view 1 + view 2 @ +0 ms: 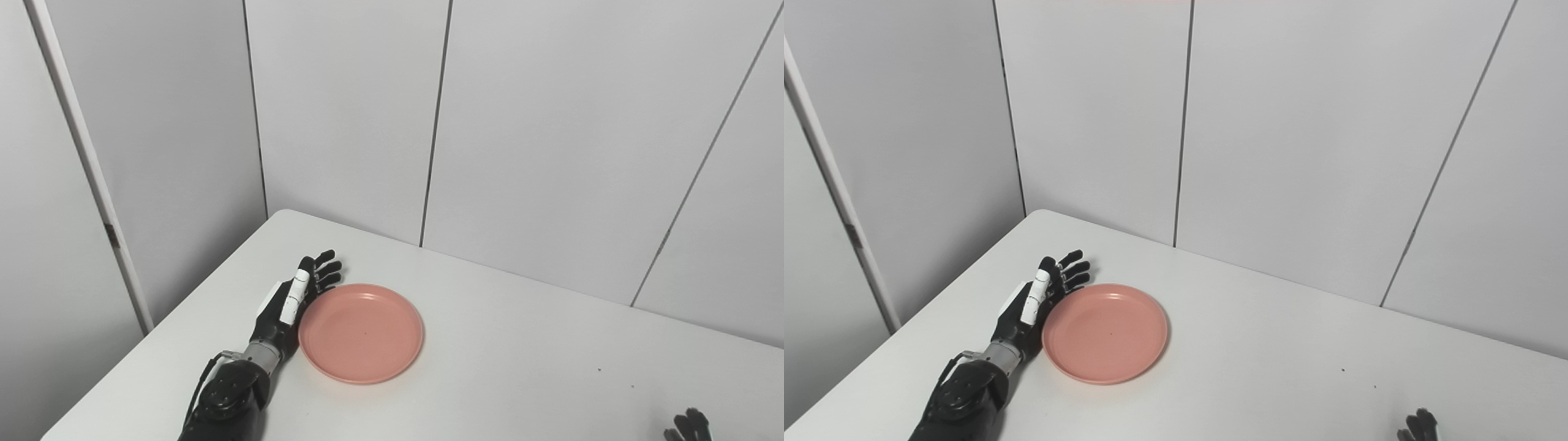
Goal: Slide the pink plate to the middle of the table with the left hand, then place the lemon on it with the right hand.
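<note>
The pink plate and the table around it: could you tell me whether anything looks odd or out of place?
The pink plate lies flat, undamaged and empty, with the open left hand against its left rim. One oddity: no lemon shows on the table. Only the right hand's fingertips show.

White bench [520, 343], rounded far-left corner. Few tiny dark specks on its surface near the right edge [599, 370]. Grey wall panels [551, 141] behind the far edge, split by thin dark vertical seams. White upright post [86, 159] off the left edge.
</note>
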Motion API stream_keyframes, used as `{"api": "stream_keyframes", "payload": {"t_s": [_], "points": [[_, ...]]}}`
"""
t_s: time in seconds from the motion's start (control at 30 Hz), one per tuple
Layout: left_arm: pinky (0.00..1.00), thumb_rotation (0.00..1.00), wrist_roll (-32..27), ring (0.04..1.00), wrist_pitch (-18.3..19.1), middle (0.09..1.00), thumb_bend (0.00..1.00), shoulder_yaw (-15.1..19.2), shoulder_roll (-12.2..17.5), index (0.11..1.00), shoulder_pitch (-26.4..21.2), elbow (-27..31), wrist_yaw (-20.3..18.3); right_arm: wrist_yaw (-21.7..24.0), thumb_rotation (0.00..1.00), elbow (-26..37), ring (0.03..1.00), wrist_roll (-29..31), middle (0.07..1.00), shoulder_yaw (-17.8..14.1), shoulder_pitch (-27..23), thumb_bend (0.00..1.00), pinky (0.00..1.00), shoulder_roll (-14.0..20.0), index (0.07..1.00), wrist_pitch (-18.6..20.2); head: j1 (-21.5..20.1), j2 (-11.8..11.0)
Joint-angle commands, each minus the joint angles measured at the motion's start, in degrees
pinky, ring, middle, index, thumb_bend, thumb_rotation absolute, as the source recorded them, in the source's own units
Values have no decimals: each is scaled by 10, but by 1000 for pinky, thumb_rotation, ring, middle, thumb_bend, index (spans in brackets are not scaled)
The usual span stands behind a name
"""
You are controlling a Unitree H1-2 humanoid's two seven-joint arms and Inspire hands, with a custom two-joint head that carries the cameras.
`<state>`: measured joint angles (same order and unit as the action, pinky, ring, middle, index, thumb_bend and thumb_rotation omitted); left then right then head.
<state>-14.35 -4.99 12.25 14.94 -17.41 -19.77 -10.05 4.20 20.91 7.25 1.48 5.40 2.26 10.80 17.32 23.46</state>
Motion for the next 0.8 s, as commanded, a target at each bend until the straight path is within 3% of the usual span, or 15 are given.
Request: {"api": "stream_keyframes", "payload": {"t_s": [0.0,0.2,0.37,0.6,0.77], "points": [[909,1000,-4,909,11,907,852,-11,-14,903,15,11,-5,3,967,21,1000,1,1000,1,-11,468,1000,0,1000,-16,-8,3],[914,1000,-10,906,34,903,834,-15,-28,901,26,45,1,-5,978,26,1000,-19,1000,5,-12,460,1000,-5,1000,-15,-36,14],[919,1000,-15,900,49,894,825,-19,-37,897,33,64,1,-7,970,33,1000,-21,1000,12,-13,428,1000,-16,1000,-7,-102,35],[912,1000,-18,906,57,904,831,-24,-38,901,37,62,-8,-10,872,35,998,-24,1000,23,-11,419,1000,-30,1000,-3,-162,49],[923,1000,-38,910,63,909,838,-24,-41,907,42,69,-22,-16,844,24,984,-46,995,32,-13,464,1000,-41,999,-15,-208,74]]}}
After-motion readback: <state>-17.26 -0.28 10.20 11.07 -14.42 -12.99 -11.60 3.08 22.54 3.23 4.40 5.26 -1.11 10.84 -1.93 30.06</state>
